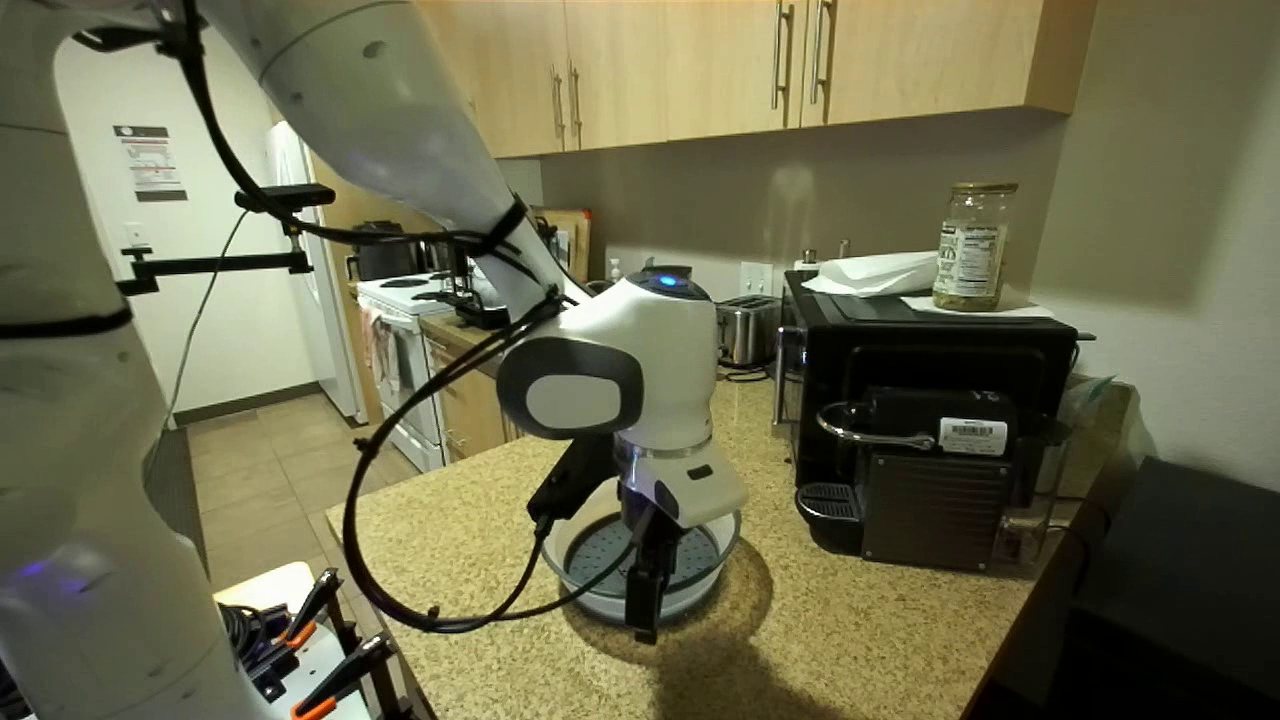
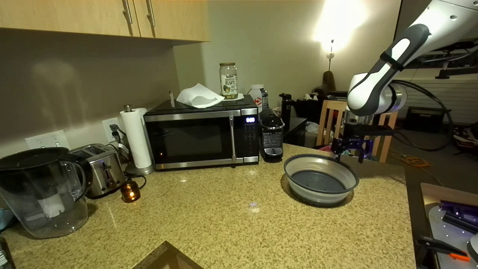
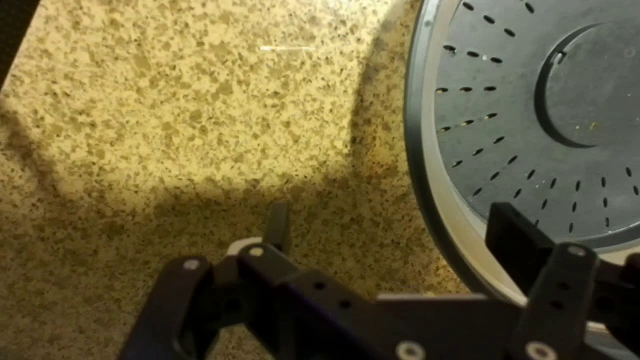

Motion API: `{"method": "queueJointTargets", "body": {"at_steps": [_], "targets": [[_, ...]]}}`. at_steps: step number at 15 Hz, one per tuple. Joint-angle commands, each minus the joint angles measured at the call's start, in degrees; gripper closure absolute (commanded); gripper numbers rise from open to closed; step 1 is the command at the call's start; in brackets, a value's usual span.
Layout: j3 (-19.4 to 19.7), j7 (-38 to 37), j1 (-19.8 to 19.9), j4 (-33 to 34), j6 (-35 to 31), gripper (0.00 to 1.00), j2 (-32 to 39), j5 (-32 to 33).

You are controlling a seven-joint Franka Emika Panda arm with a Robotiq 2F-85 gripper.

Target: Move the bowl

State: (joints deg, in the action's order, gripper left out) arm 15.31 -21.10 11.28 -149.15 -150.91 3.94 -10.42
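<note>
The hand point(image 3: 391, 217), spread wide and empty, hangs at the rim of the bowl point(image 2: 320, 181), likely light and springy, best pinched by that edge.

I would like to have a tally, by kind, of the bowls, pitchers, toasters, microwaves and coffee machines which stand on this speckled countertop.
Bowl: 1
Pitcher: 1
Toaster: 1
Microwave: 1
Coffee machine: 1
Total: 5

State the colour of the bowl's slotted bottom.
The bowl's bottom is blue-grey; it shows best in the wrist view, from above.
</note>
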Motion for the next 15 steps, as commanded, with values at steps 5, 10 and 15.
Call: {"method": "queueJointTargets", "body": {"at_steps": [5,10,15], "targets": [[-0.89,4.45,0.72,-0.81,6.43,0.00,-9.72,0.75],[-2.54,10.08,-0.66,-1.28,12.98,0.00,-15.19,-0.71],[-3.77,15.52,-2.17,-2.24,18.03,0.00,-18.04,-1.15]]}}
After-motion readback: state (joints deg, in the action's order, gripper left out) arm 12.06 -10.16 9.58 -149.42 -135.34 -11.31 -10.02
